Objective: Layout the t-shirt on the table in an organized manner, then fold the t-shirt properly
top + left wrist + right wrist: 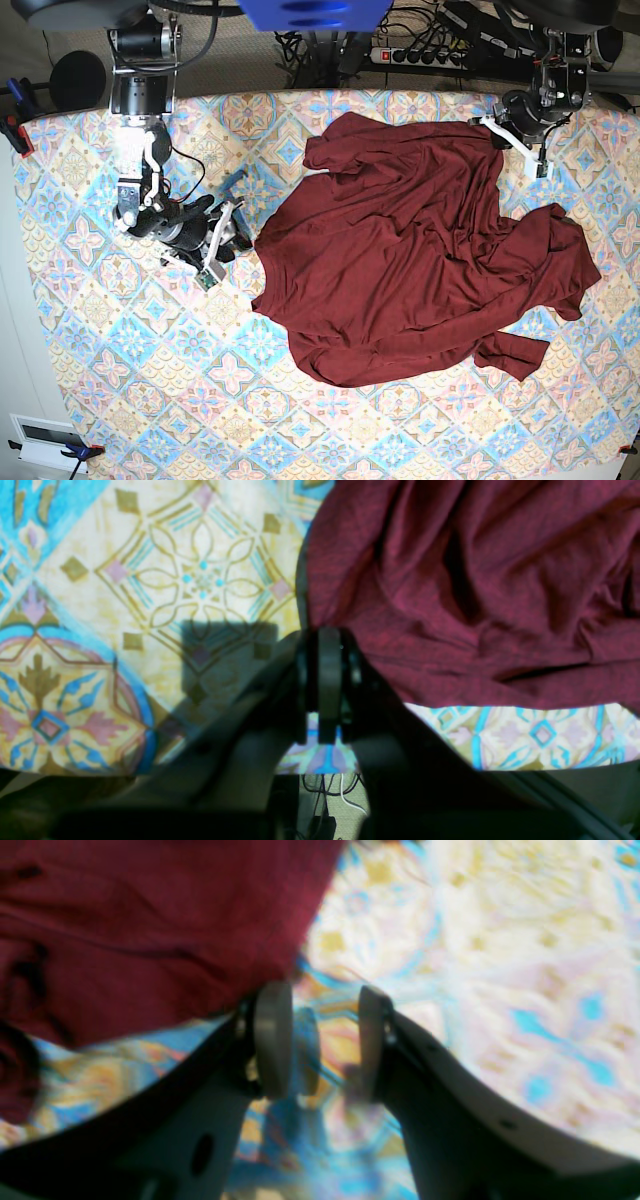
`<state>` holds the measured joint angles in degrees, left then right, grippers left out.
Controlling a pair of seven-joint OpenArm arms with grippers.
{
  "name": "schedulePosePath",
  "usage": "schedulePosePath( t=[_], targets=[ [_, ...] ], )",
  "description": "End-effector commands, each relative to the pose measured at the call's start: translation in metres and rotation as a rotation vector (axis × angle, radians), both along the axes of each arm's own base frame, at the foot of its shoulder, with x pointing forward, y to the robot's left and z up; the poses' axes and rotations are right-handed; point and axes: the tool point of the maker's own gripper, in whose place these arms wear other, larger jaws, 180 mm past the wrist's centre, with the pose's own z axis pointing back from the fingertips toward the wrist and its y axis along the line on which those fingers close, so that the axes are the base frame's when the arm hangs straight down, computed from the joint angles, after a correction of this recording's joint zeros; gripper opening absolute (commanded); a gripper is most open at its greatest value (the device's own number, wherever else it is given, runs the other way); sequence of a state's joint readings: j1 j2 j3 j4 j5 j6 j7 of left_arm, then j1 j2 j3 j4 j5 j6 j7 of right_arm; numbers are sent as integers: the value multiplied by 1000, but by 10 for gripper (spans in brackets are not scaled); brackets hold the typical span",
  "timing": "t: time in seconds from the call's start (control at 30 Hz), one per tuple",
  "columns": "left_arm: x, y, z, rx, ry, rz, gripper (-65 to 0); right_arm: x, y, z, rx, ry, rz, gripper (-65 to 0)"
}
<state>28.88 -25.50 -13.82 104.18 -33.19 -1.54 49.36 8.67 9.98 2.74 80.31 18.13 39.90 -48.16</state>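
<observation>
Your right gripper (232,232) sits at the left, jaws released, just beside the shirt's edge. The t-shirt (410,250) lies rumpled mid-bench (120,360). Your left gripper (322,630), far right corner, has jaws clenched on shirt fabric.

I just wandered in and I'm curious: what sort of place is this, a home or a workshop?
Probably a robot lab or test bench: two robot arms over a table with a patterned cloth, a power strip and loose cables behind it, and a t-shirt spread for practice.
</observation>
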Motion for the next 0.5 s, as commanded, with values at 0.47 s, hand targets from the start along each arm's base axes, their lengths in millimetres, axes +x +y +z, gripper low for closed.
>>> schedulePosePath(
  t=[0.47],
  targets=[
    [6,3,7,11,-28,-5,-641,-2,34,-17,162,72,-23,-436]
  ],
)
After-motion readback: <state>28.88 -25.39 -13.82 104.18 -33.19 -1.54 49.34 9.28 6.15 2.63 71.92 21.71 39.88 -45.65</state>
